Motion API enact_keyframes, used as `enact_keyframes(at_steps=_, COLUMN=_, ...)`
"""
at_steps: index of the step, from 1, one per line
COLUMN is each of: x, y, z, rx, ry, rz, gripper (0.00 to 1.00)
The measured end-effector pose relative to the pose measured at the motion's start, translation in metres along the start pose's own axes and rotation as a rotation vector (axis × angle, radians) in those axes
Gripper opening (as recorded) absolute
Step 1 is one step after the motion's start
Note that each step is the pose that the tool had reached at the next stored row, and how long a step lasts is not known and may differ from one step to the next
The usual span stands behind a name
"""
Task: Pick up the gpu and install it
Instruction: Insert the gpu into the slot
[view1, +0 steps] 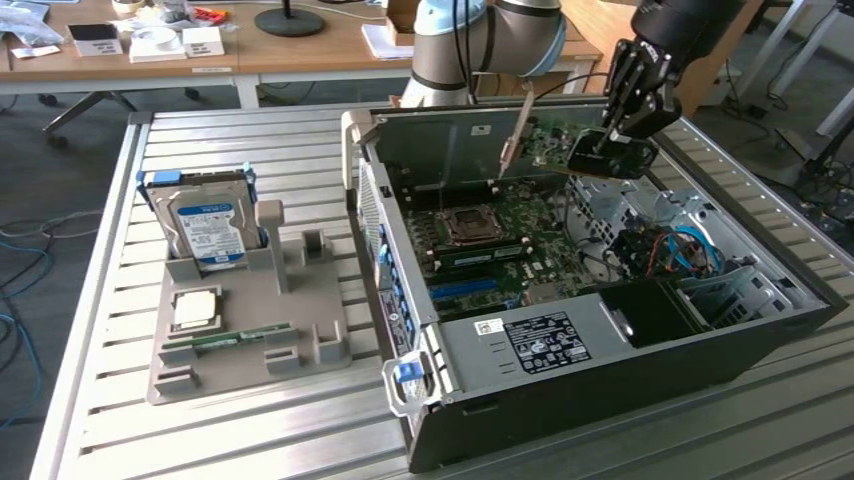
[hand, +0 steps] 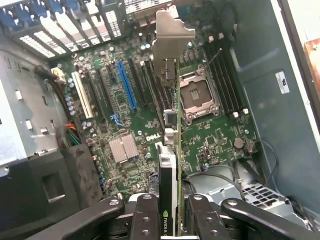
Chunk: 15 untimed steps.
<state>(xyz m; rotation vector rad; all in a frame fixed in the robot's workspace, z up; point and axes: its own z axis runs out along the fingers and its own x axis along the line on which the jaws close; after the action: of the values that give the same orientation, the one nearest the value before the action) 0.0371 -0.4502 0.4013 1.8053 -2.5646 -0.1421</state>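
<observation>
Slatted metal table (view1: 200, 440) carries everything, with wooden desks (view1: 307, 55) behind it. At the exterior view's left a gray holder tray (view1: 314, 340) lies flat on the slats. A silver hard drive (view1: 203, 225) with a blue-white label stands upright in its far end. A square processor chip (view1: 195, 310) and a narrow green RAM stick (view1: 227, 340) rest nearer the front.

Just beside the tray, toward the exterior view's right, an open computer case (view1: 641, 370) lies on its side, showing the green motherboard (view1: 494, 240) and its empty CPU socket (view1: 470, 225).

Over the far right part of the board the gripper (view1: 614, 155) is clamped on the gpu (view1: 550, 148), its black fingers (hand: 145, 215) pressing on both faces of the card. The gpu hangs on edge above the motherboard, apart from it, with its silver bracket (view1: 511, 135) toward the case's rear wall. In the wrist view the card (hand: 169, 165) runs edge-on over the expansion slots, between the blue slot (hand: 127, 85) and the socket (hand: 197, 97).
</observation>
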Motion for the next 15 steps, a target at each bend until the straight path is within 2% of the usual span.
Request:
enact_keyframes(at_steps=3, x=0.0001, y=0.0001, z=0.0005, rx=0.0001, ry=0.0024, rz=-0.039, gripper=0.27)
enact_keyframes(at_steps=15, x=0.0003, y=-0.0001, z=0.0031, rx=-0.0069, ry=0.0165, rz=-0.245, gripper=0.27)
